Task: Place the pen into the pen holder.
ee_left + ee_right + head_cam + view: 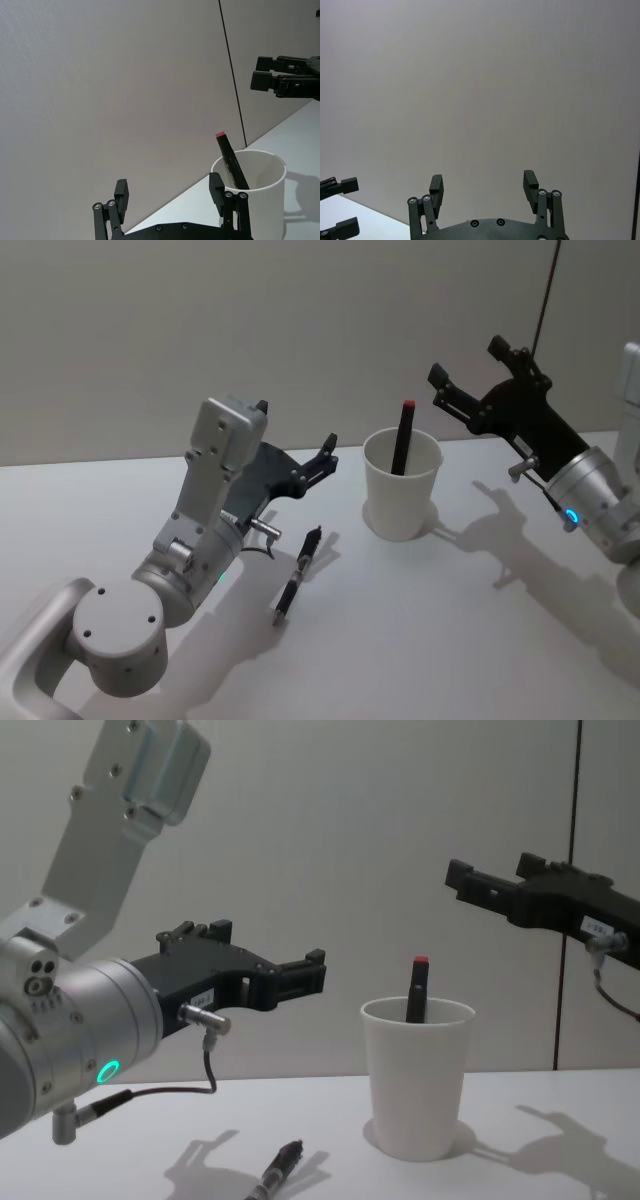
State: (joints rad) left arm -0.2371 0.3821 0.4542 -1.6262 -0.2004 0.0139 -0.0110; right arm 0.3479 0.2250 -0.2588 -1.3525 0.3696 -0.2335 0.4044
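The pen (298,587) lying left of the cup (400,510) was judged light, stiff and slippery, best gripped mid-barrel; the left gripper (169,185) and right gripper (482,180), flanking the cup, were held spread.

My head camera looks from above, forward and down on the table (450,640), and my chest camera sits lower and looks across it from the side; both share the pen holder (400,505) in the middle. My left wrist camera looks out over my left gripper (169,185), very near to this same pen holder, with my right gripper (257,72) farther behind. My right wrist camera faces the wall (480,75).
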